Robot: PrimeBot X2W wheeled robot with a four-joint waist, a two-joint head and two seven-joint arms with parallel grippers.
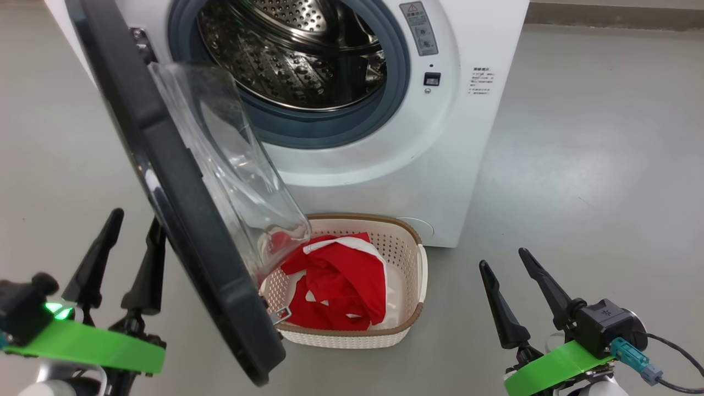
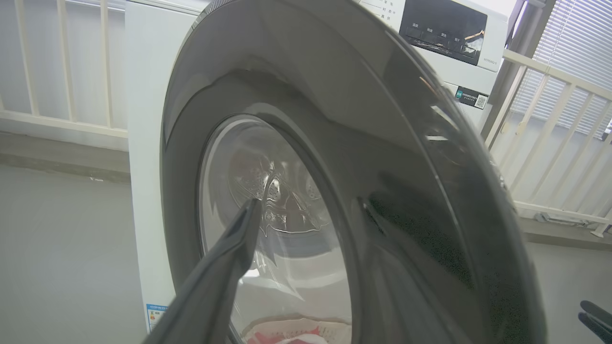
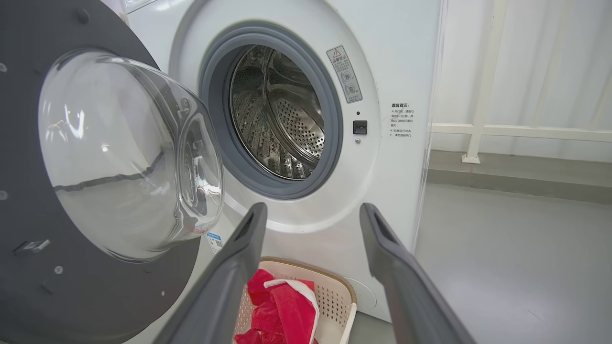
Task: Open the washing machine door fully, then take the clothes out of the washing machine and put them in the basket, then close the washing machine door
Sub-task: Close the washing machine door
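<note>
the clothes [image 1: 341, 286] lie in a red heap inside the basket [image 1: 410, 258], which sits on the floor [image 1: 577, 192] just in front of the washing machine [image 1: 440, 165]. the steel drum [image 1: 286, 60] looks bare as far as the head and right wrist views reach into it. so the unloading appears done, and the step in hand is, by my reading, the last one: shutting the washing machine door [image 1: 181, 220].

the door stands swung well out from the opening, its glass bowl hanging over the far-left corner of the basket. the left claw [image 1: 136, 220] is on the door's outer side, just beside the black rim, fingers apart and holding nothing. whether a finger touches the rim i cannot tell. in the left wrist view one finger [image 2: 229, 267] points at the glass centre. the right claw [image 1: 502, 258] hovers low on the right, well apart from the door and basket, fingers spread and empty, aimed toward the machine front.

the next move calls for the left claw to press on the outer rim and sweep the door round its hinge toward the grey gasket. the bowl will likely pass close over the basket rim, so that clearance is worth watching, and the latch probably needs a firm final push.
</note>
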